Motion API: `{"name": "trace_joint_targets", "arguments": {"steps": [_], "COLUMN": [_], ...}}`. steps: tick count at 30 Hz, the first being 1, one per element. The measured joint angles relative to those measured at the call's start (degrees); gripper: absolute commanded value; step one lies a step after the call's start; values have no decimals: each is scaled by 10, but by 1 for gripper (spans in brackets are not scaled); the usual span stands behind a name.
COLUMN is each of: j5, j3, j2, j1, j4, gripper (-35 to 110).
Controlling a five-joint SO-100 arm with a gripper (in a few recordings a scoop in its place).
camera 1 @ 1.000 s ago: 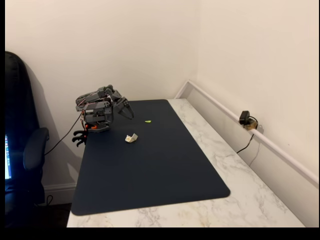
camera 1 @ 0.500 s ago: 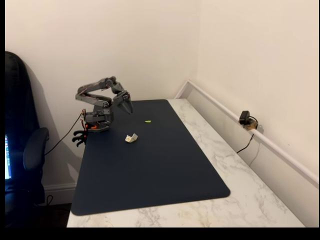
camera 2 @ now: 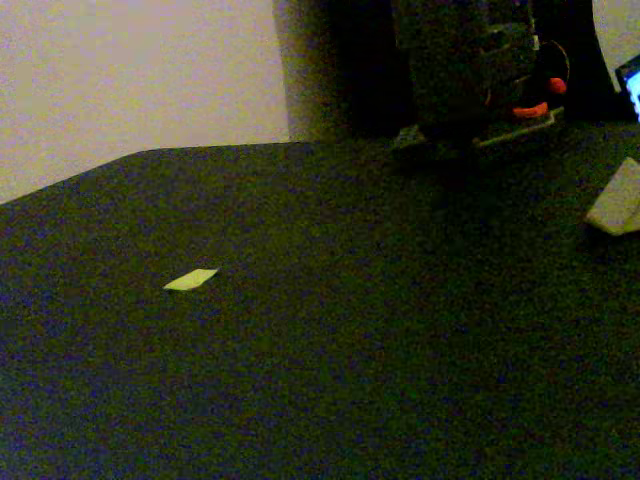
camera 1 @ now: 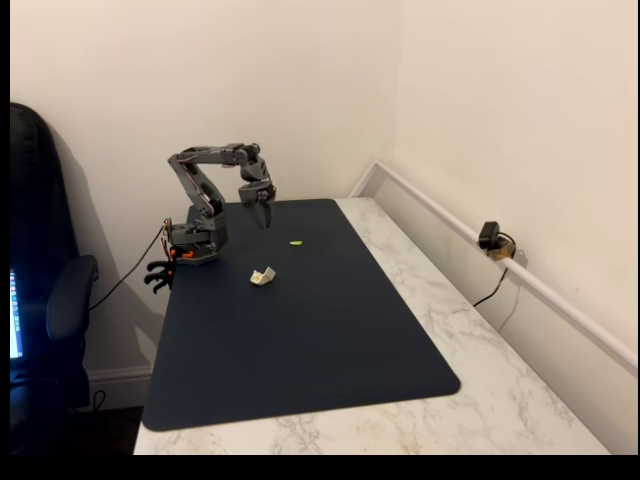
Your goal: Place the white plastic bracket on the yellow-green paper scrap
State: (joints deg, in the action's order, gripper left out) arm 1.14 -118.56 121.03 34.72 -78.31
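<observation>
The white plastic bracket [camera 1: 263,276] lies on the dark mat [camera 1: 300,330] in front of the arm's base; a low fixed view catches it at the right edge [camera 2: 620,202]. The yellow-green paper scrap [camera 1: 296,242] lies flat on the mat behind and to the right of the bracket, and appears as a pale sliver [camera 2: 190,280] left of centre. My gripper [camera 1: 263,218] hangs in the air above the mat's back part, pointing down, left of the scrap and behind the bracket, touching neither. Its fingers look close together with nothing between them.
The grey arm's base [camera 1: 195,245] stands at the mat's back left corner, seen also from low down [camera 2: 480,90]. A marble tabletop [camera 1: 480,350] shows along the mat's right and front sides. A small black camera [camera 1: 492,240] sits by the right wall. A dark chair [camera 1: 45,300] stands at left.
The arm has unfolded from a low folded pose: the gripper rose and swung right, out over the mat's back part. Bracket and scrap have not moved.
</observation>
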Motion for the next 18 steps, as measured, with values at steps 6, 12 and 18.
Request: {"name": "trace_joint_targets", "arguments": {"steps": [6, 12, 18], "j5": [68, 171, 257], "j3": [52, 127, 187], "j2": [-71, -153, -213], "j1": [76, 145, 183], "j4": [-16, -35, -52], "gripper": [3, 8, 26]}}
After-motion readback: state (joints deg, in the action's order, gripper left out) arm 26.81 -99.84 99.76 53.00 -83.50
